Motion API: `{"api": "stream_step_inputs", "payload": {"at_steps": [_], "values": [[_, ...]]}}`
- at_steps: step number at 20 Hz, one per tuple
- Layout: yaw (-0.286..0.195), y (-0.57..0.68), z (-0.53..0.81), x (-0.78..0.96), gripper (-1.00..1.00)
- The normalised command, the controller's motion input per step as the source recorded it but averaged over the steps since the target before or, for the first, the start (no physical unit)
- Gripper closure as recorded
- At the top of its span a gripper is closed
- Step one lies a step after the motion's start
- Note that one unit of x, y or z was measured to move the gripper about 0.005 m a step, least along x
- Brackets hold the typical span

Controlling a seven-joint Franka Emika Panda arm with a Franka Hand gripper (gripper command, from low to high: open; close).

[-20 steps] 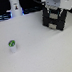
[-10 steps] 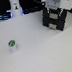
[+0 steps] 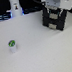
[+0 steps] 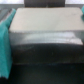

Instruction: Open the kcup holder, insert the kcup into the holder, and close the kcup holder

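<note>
The exterior view shows one pod standing on the white table toward that view's left, well apart from one black drawer box at the right, with the gripper over the box and the arm's white base behind. The wrist view shows only the box's pale top and dark front close up, blurred, with two teal fingers standing apart at either edge.

Matt white table, glossy black plastic-looking kcup holder, kcup with shiny green top
</note>
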Motion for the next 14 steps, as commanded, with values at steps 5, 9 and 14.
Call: {"api": "stream_step_inputs", "payload": {"at_steps": [5,9,14], "values": [[-0.064,-0.15,0.23,0.72,1.00],[0.036,-0.43,0.08,0.09,1.00],[0.113,-0.76,0.11,0.19,1.00]]}}
